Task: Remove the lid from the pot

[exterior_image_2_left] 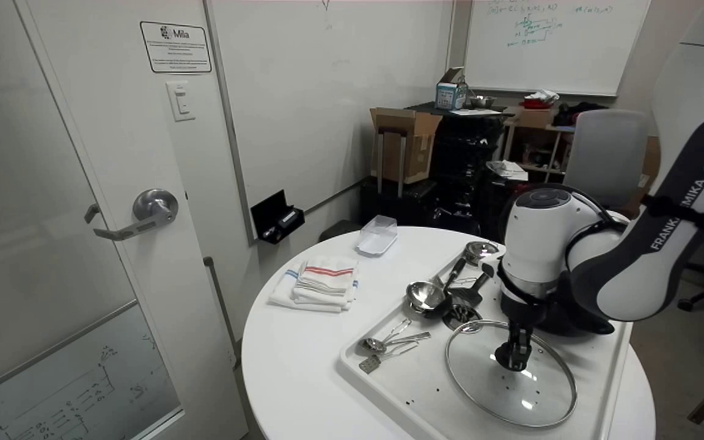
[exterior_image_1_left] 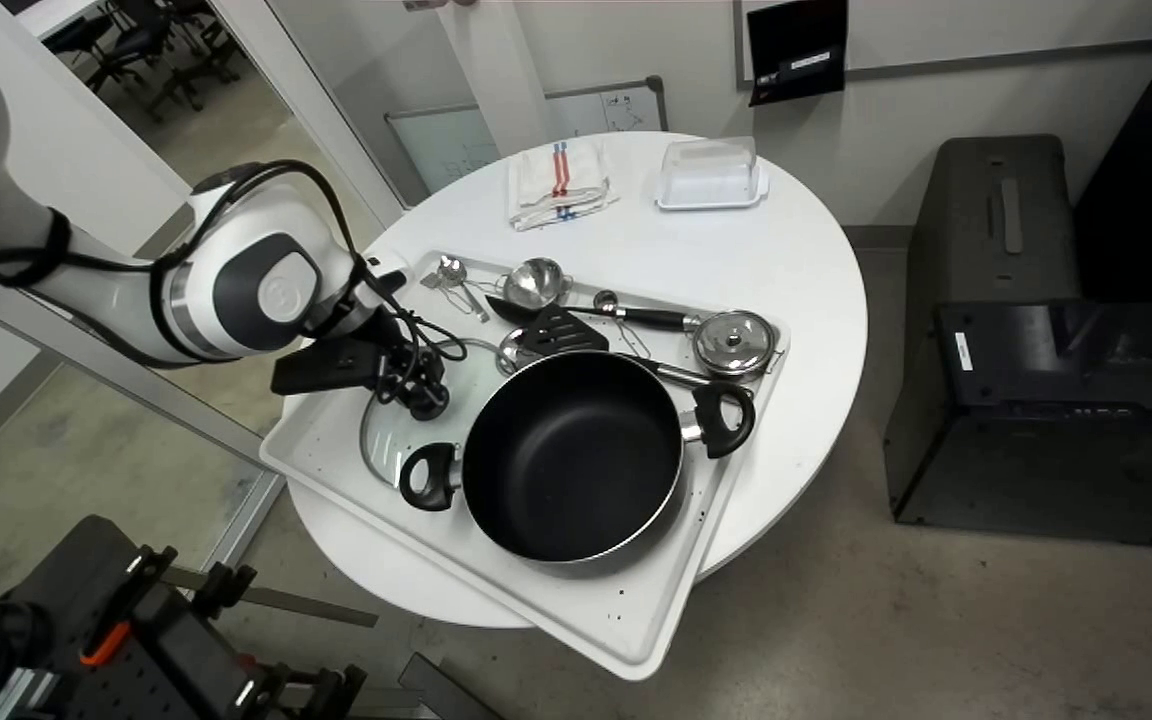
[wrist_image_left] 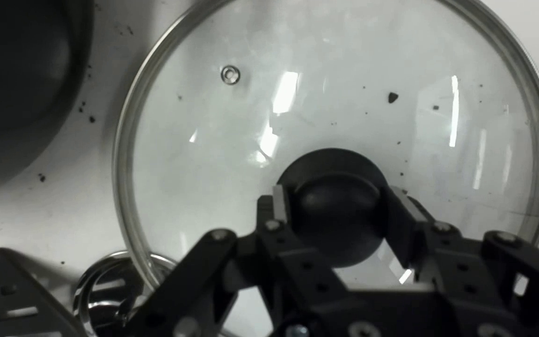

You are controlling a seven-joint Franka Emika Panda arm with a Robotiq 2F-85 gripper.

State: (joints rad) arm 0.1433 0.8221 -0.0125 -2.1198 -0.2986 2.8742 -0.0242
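The lid point(exterior_image_1_left: 391, 440), clear glass with a thin metal rim and dark knob, is off the pot, beside it over the tray; it also shows in an exterior view point(exterior_image_2_left: 480, 379) and the wrist view point(wrist_image_left: 194, 168). I cannot tell whether its rim touches the tray. The black pot point(exterior_image_1_left: 576, 460) stands open with an empty black inside; it is mostly behind the arm in an exterior view point(exterior_image_2_left: 572, 324) and partly in the wrist view point(wrist_image_left: 17, 93). My gripper point(wrist_image_left: 337, 196) has its fingers against both sides of the knob; it also shows in both exterior views point(exterior_image_1_left: 426, 398) point(exterior_image_2_left: 514, 357).
The white tray point(exterior_image_1_left: 626, 635) on the round table point(exterior_image_1_left: 806, 290) also holds a black slotted spatula point(exterior_image_1_left: 566, 330), a metal strainer point(exterior_image_1_left: 536, 283), small metal utensils point(exterior_image_2_left: 388, 348) and a small metal-lidded pan point(exterior_image_1_left: 734, 343). Folded towels point(exterior_image_1_left: 561, 185) and a clear box point(exterior_image_1_left: 708, 175) stand at the table's far side.
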